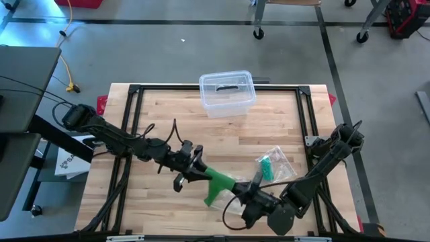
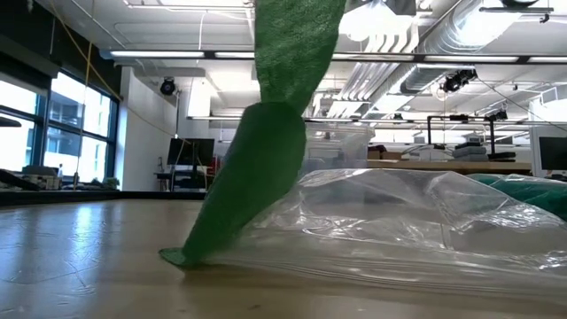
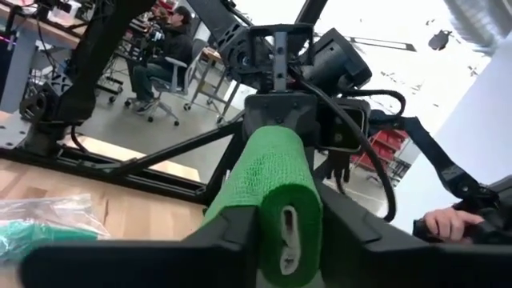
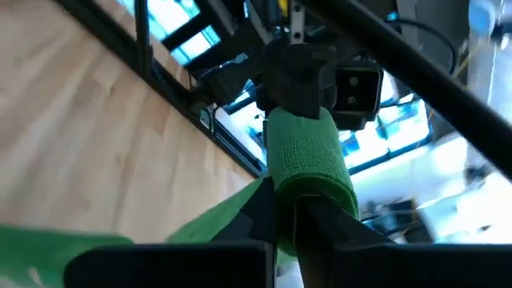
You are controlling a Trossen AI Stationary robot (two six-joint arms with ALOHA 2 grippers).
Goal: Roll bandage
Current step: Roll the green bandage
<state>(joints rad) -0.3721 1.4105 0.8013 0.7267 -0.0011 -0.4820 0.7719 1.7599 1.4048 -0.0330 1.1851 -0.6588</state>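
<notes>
Tension matters most now: we keep the green bandage (image 1: 218, 183) taut between the left gripper (image 1: 196, 169) and the right gripper (image 1: 247, 195), both clenched on it above the table top (loose tail trailing).

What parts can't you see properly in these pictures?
- Low view: both grippers are out of sight; the green bandage runs off the top edge.
- Clear plastic box, high view: the small dark thing inside is too tiny to name.
- Left gripper, left wrist view: its fingers' bases are cut off by the bottom edge.
- Plastic bag, high view: the right arm covers one end.
</notes>
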